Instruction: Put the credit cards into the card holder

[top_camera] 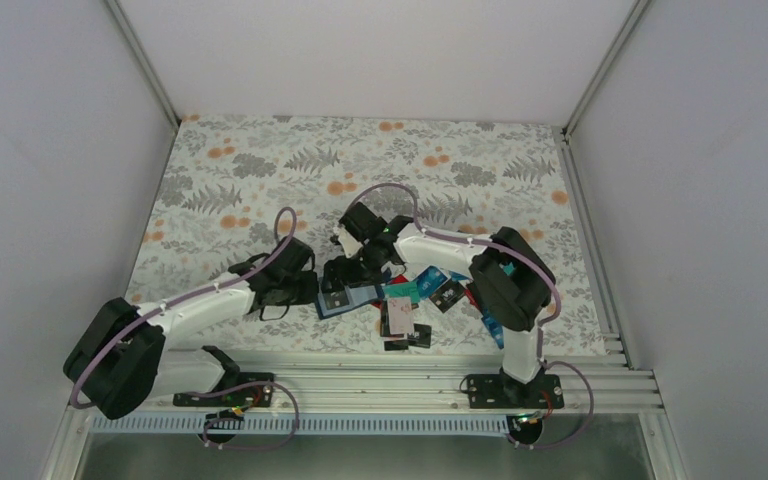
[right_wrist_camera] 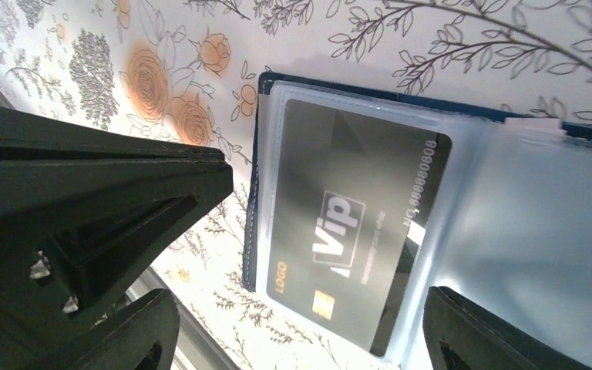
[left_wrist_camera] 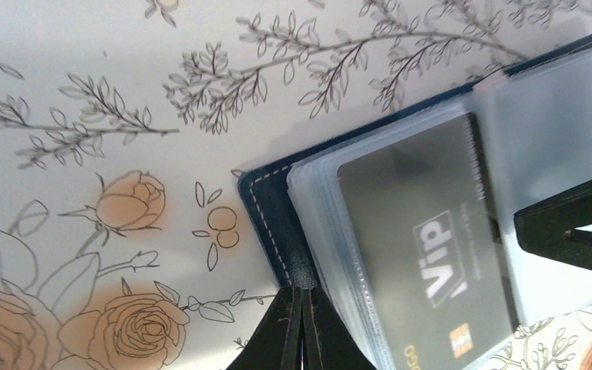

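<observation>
The card holder [top_camera: 352,298] lies open on the floral cloth, its navy cover [left_wrist_camera: 271,208] edged with white stitching. One of its clear sleeves holds a black VIP card [left_wrist_camera: 424,247]. My left gripper [left_wrist_camera: 302,308] is shut, its tips at the cover's left edge. My right gripper [right_wrist_camera: 301,339] hangs open just above the holder [right_wrist_camera: 258,154], one finger on each side of the black card [right_wrist_camera: 354,223]. The other credit cards [top_camera: 430,288], in teal, blue, red and black, lie in a loose pile right of the holder.
More cards [top_camera: 405,335] lie near the table's front rail [top_camera: 410,365]. A right finger [left_wrist_camera: 570,223] reaches into the left wrist view over the empty sleeve [left_wrist_camera: 555,116]. White walls close in the cloth on three sides.
</observation>
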